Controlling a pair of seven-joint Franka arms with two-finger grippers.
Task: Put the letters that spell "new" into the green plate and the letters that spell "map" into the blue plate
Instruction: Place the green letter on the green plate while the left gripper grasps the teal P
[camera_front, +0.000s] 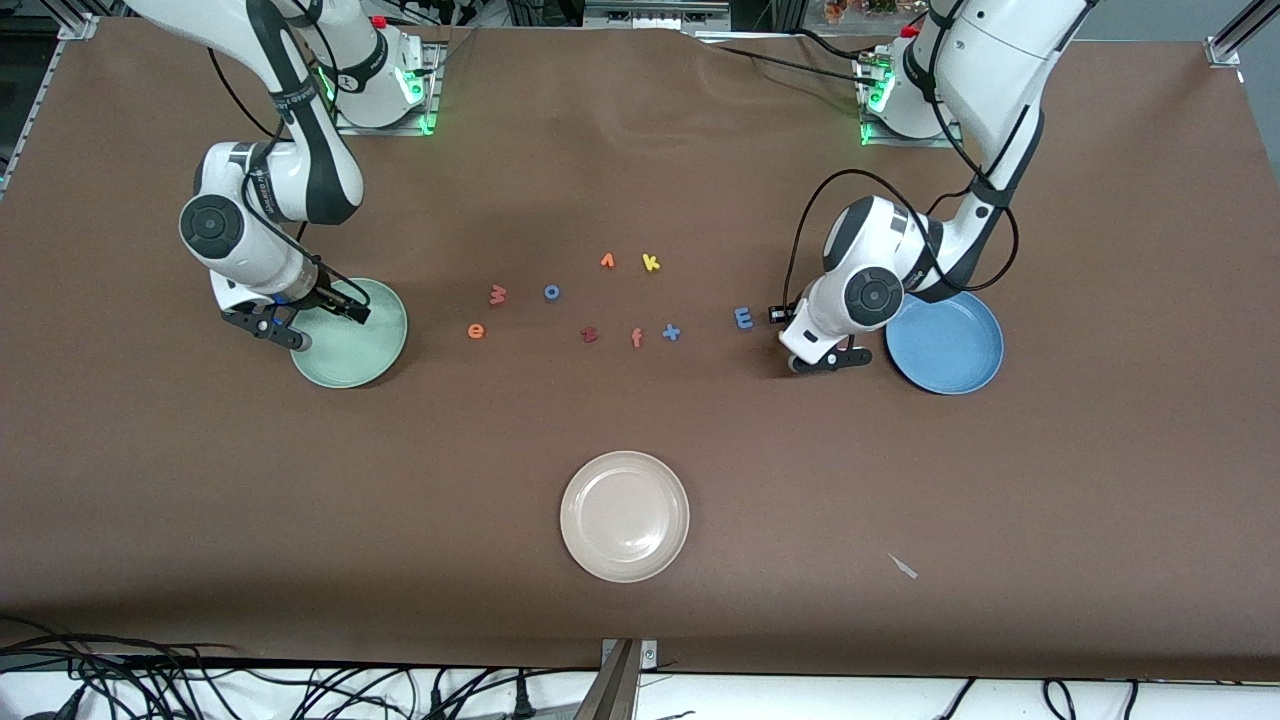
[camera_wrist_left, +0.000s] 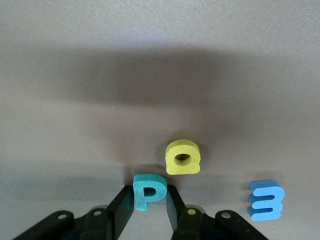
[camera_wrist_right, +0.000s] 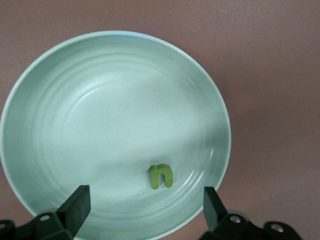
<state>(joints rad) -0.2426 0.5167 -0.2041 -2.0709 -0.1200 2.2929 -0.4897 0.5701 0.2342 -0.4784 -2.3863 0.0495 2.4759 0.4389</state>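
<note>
Green n lies in green plate; my right end effector hangs wide open and empty over it. e and w wait mid-counter. Left end effector pinches teal p on counter beside a and m. Blue plate empty.

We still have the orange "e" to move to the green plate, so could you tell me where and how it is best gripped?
The orange "e" lies flat on the table, apart from the red-pink "w", with bare cloth all round. It looks best taken from straight above, fingers closing across its outer edges, since it is too small and flat for a side approach. The right gripper, open over the green plate, is nearest.
</note>
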